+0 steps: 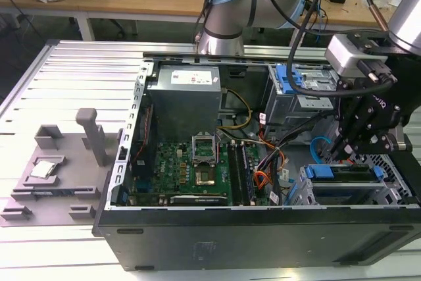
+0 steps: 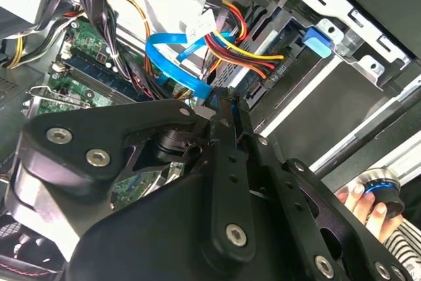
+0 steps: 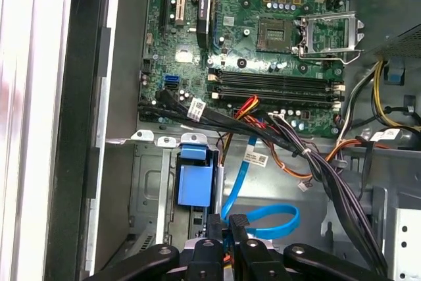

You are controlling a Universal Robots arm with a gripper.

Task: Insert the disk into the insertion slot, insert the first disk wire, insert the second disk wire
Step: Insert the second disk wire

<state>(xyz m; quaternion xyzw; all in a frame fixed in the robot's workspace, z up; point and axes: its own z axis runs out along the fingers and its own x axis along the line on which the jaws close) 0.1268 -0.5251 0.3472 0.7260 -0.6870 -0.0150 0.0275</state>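
The disk (image 1: 343, 174), in its bright blue carrier, lies inside the insertion slot (image 1: 299, 192), the low silver cage at the case's front corner on the exterior view's right. Its blue tab (image 3: 196, 183) also shows in the first wrist view. My gripper (image 1: 337, 153) hangs just above the cage's inner end. Its fingers (image 2: 227, 97) are shut on the end plug of a flat blue wire (image 2: 172, 57), which loops beside them (image 3: 266, 222). A bundle of red, yellow and orange wires (image 2: 245, 43) runs to a black plug (image 2: 275, 74) at the cage.
The motherboard (image 1: 191, 172) covers part of the case floor, with the grey power supply (image 1: 184, 93) behind it. A taller grey cage with a blue tab (image 1: 289, 83) stands at the back. Black cable bundles (image 3: 316, 162) cross near the cage. A person's hand (image 2: 368, 205) holds a knob outside the case.
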